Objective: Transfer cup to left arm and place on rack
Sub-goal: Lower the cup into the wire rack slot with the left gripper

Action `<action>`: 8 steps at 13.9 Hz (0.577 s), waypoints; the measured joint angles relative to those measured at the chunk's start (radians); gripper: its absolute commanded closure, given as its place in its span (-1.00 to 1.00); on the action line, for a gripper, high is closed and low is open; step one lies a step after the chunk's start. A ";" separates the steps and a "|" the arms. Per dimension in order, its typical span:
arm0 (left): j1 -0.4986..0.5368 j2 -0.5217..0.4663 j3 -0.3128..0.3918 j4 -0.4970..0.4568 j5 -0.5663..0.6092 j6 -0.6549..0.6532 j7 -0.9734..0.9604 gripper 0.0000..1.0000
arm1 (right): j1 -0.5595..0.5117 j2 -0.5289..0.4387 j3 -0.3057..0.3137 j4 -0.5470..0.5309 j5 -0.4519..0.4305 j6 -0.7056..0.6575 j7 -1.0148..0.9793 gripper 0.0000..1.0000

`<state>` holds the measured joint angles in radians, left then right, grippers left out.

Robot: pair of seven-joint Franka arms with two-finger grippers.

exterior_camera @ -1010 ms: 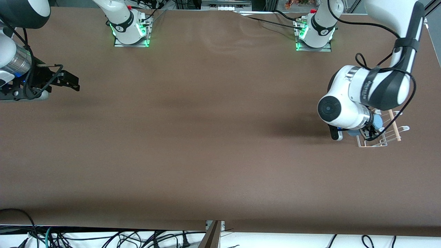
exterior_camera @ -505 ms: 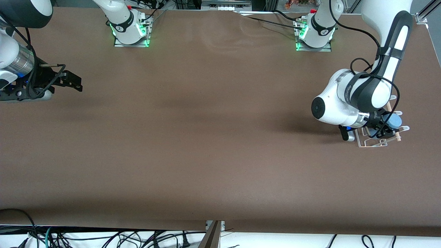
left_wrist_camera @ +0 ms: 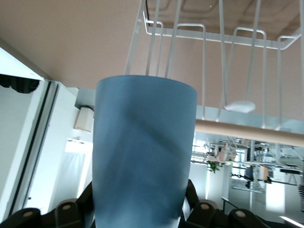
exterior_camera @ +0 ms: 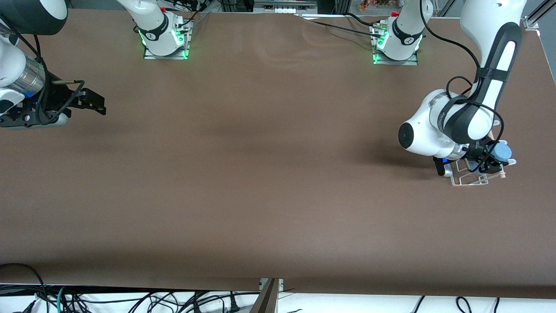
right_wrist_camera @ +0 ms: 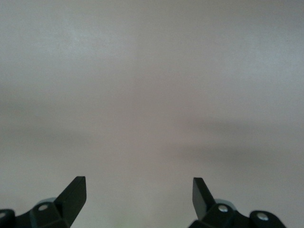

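The light-blue cup point(exterior_camera: 502, 152) is held upside down in my left gripper point(exterior_camera: 487, 161), which is shut on it low over the white wire rack point(exterior_camera: 469, 179). In the left wrist view the cup point(left_wrist_camera: 142, 152) fills the space between the black fingers point(left_wrist_camera: 197, 209), its far end close to the rack's looped prongs point(left_wrist_camera: 223, 38) and pale wooden rod point(left_wrist_camera: 247, 134). I cannot tell whether the cup touches the rack. My right gripper point(exterior_camera: 96, 105) waits open with nothing in it over the table at the right arm's end; its fingertips point(right_wrist_camera: 76, 190) stand wide apart.
The rack stands near the table edge at the left arm's end. Both arm bases point(exterior_camera: 165, 39) with green lights sit along the table's side farthest from the front camera. Loose cables point(exterior_camera: 130, 300) hang below the edge nearest that camera.
My left arm has swung the cup across the rack toward the table's end and turned its wrist. The right gripper has drifted slightly toward the table's middle.
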<state>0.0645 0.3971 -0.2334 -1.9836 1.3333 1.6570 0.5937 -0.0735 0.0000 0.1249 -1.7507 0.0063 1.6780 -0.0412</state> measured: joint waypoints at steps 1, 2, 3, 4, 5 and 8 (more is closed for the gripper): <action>0.011 0.000 0.000 -0.010 0.011 0.022 -0.001 1.00 | 0.000 0.000 0.001 0.001 0.000 0.000 0.000 -0.98; 0.023 0.000 0.000 -0.017 0.019 0.037 -0.001 1.00 | 0.000 0.000 0.003 0.003 0.000 0.000 -0.001 -0.98; 0.033 0.001 0.001 -0.021 0.021 0.048 -0.001 1.00 | 0.000 0.000 0.004 0.005 0.000 0.000 -0.002 -0.98; 0.039 0.002 0.001 -0.025 0.021 0.054 -0.001 0.94 | 0.000 0.000 0.004 0.007 0.001 -0.004 -0.003 -0.98; 0.041 0.003 0.000 -0.028 0.021 0.058 -0.001 0.92 | 0.000 0.000 0.004 0.010 0.001 -0.011 -0.005 -0.98; 0.041 0.012 -0.001 -0.037 0.021 0.075 -0.003 0.80 | 0.002 -0.001 0.009 0.021 0.001 -0.019 -0.011 -0.98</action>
<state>0.1057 0.4087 -0.2344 -2.0203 1.3547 1.7317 0.5905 -0.0719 -0.0010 0.1335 -1.7296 0.0070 1.6589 -0.0518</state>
